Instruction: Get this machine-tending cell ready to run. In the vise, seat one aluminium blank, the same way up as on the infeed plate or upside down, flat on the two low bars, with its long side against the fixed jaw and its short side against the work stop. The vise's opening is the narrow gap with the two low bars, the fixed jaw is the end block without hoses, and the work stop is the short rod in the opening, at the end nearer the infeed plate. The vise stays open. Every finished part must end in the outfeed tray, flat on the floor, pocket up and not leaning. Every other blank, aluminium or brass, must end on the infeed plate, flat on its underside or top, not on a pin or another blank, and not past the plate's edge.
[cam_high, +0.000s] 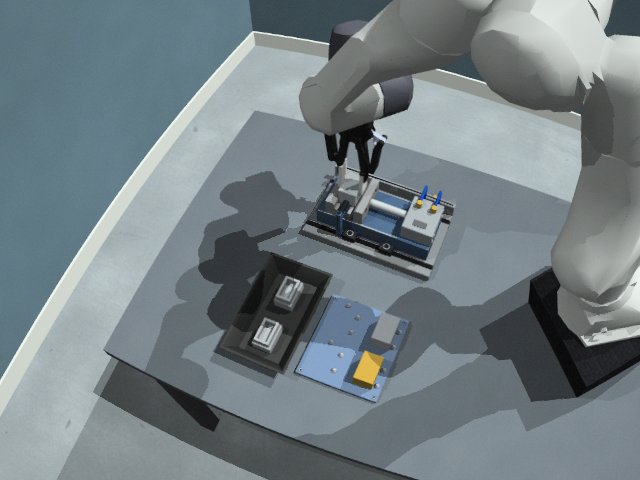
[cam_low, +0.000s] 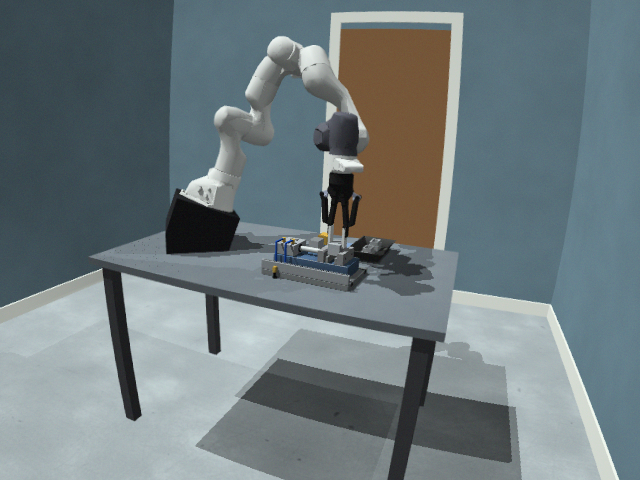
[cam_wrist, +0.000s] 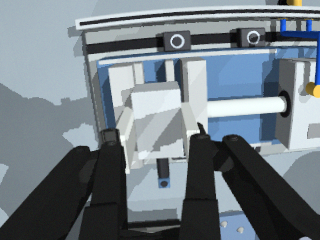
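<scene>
My gripper stands upright over the left end of the blue vise and is shut on an aluminium blank. In the wrist view the blank sits between my fingertips, inside the opening between the fixed jaw and the moving jaw. The dark work stop is just in front of the blank's near short side. The low bars under the blank are hidden. I cannot tell whether the blank rests on them. The gripper also shows in the exterior view.
The vise's end block with blue hoses is at its right. The dark outfeed tray holds two finished parts, pockets up. The blue infeed plate carries a grey aluminium blank and a brass blank among pins.
</scene>
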